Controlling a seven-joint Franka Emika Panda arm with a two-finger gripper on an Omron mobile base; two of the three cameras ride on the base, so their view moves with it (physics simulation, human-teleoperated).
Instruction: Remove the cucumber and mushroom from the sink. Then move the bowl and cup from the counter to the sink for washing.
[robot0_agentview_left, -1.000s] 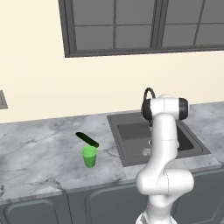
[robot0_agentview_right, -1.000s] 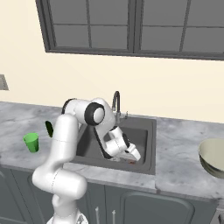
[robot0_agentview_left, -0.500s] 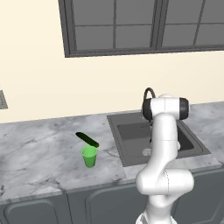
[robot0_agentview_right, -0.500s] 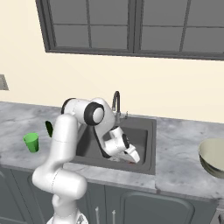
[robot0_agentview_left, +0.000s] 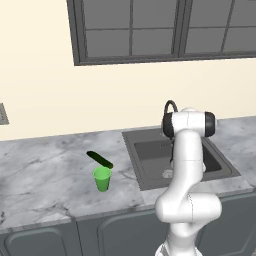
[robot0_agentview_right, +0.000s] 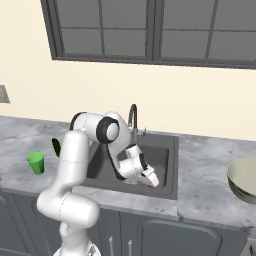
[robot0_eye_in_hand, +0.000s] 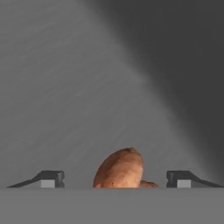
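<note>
Right now I have the arm bent down into the sink (robot0_agentview_right: 167, 150), with the gripper (robot0_agentview_right: 151, 181) low over the near part of the basin floor. Through the hand camera I see the two fingertips (robot0_eye_in_hand: 52, 178) spread wide, and the mushroom (robot0_eye_in_hand: 119, 169) sits between them, orange-brown, touching neither as far as I can tell. On the counter (robot0_agentview_left: 45, 175) to the left of the sink, the cucumber (robot0_agentview_left: 99, 159) lies at an angle just behind the green cup (robot0_agentview_left: 102, 179), and I cannot tell whether the two touch. From the right base camera I see the bowl (robot0_agentview_right: 244, 180) on the counter well to the right of the sink, at the edge of the picture. At the far edge of the basin stands the curved faucet (robot0_agentview_right: 133, 116).
</note>
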